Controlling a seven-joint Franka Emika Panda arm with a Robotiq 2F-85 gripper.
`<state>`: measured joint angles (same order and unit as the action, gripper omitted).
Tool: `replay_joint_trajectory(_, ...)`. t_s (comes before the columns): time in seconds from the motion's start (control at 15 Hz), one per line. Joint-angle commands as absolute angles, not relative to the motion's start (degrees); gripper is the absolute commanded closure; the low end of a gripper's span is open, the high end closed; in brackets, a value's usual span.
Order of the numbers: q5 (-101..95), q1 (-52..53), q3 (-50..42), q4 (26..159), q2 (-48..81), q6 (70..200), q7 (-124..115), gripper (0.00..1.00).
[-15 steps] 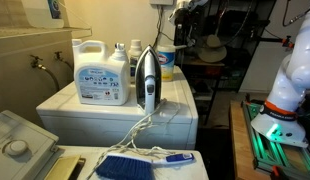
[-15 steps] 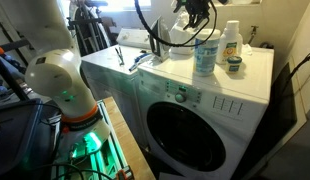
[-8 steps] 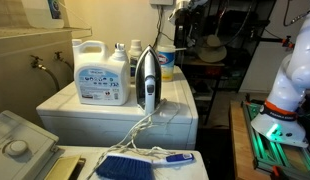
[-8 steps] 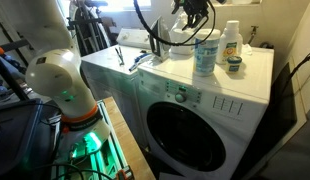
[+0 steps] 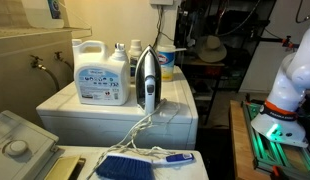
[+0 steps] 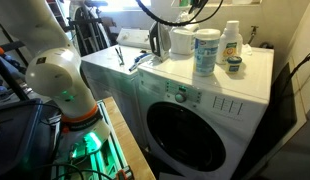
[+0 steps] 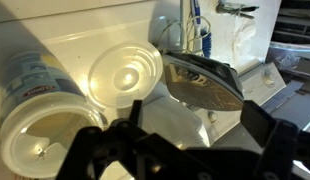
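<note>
The tool point(image 7: 195, 118), spread wide, hangs over the tub point(image 7: 125, 75); best to go slow and not bump the iron point(image 7: 200, 82).

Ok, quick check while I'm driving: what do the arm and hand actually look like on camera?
The arm is glossy white with rounded, bulbous joints, and its base glows green in both exterior views. Thin black cables loop near its upper end. In the wrist view the hand is a matte black, blocky frame with two dark fingers. No markings are legible.

Detergent jug point(image 5: 102, 75) — blue brush point(image 5: 123, 167)
</note>
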<state>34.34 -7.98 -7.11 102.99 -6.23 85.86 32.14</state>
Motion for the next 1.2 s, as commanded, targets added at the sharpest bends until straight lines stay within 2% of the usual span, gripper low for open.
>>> replay_joint_trajectory(0.0,30.3,-7.67,-8.13,104.58,-9.09,90.07,34.07,0.0)
replay_joint_trajectory(0.47,25.64,-8.09,-10.17,106.48,-11.04,97.41,34.13,0.0)
replay_joint_trajectory(1.13,21.59,-9.11,-13.87,106.28,-14.8,98.42,33.43,0.0)
